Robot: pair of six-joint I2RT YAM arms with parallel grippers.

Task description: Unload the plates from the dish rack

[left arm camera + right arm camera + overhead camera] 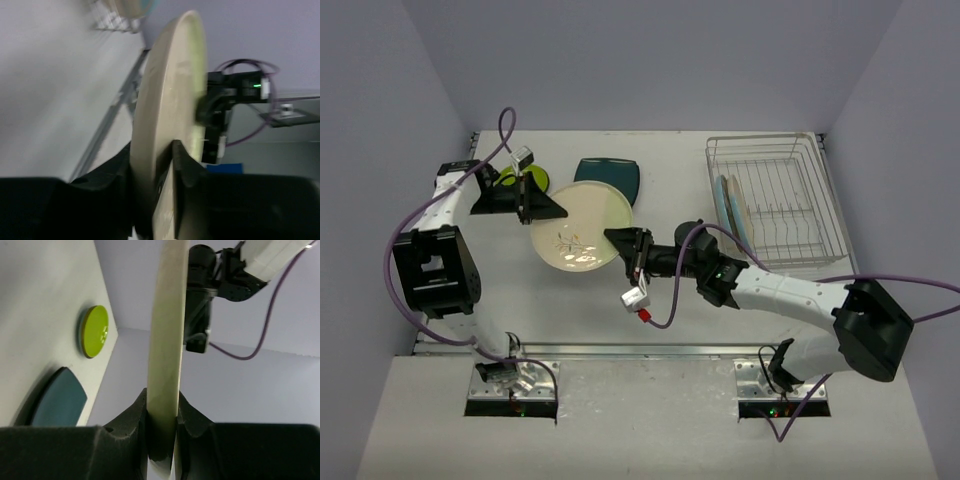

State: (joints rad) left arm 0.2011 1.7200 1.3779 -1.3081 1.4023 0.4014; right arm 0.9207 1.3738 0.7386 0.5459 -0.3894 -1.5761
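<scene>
Two grippers share one plate: the left gripper (560, 210) and the right gripper (616, 240) each have their jaws clamped on opposite rims of the cream leaf-sprig plate (572, 232). It appears lifted off the table (670, 150), well apart from the dish rack (830, 200). We judge the plate stiff, glazed and slick against the foam pads (130, 435), breakable if dropped, and heavy enough to lever out of a single rim pinch. The best hold is a deep bite over the rim. The lime-green plate (542, 178) and the teal plate (610, 178) lie flat nearby. Upright plates (730, 205) remain in the rack.
</scene>
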